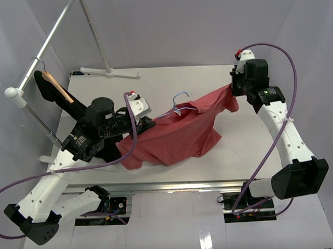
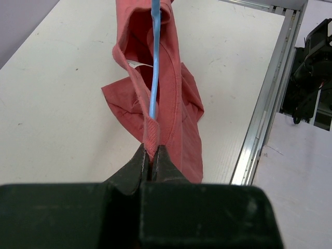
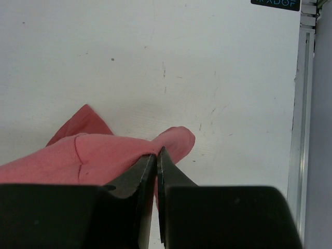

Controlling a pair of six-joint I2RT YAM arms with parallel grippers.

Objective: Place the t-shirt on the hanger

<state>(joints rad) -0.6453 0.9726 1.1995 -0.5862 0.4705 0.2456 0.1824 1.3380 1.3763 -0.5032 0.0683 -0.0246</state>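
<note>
Between our two grippers the t-shirt stretches as a salmon-red swag, raised at both ends, its sagging lower half lying crumpled on the table below them. Our left gripper is pinched tight on a stitched edge of the cloth, and the fold rises straight out from its fingertips. Our right gripper is likewise clamped on cloth, with a rounded bit of shirt poking out just past its tips and the rest bunching off to its left side. The hanger, thin and light blue, runs directly away from the left fingertips inside the shirt's opening, with red cloth on both sides of the wire. Its near end dips behind the pinched fold, so we cannot tell whether the left jaws grip wire as well as cloth. From overhead, its small hook and one shoulder stand clear of the fabric, nearer the left gripper than the right. Beneath the right gripper the tabletop is white with faint scuffs. Behind and outboard of our left arm stands a white clothes rack, carrying a black garment on a tan wooden hanger.
</note>
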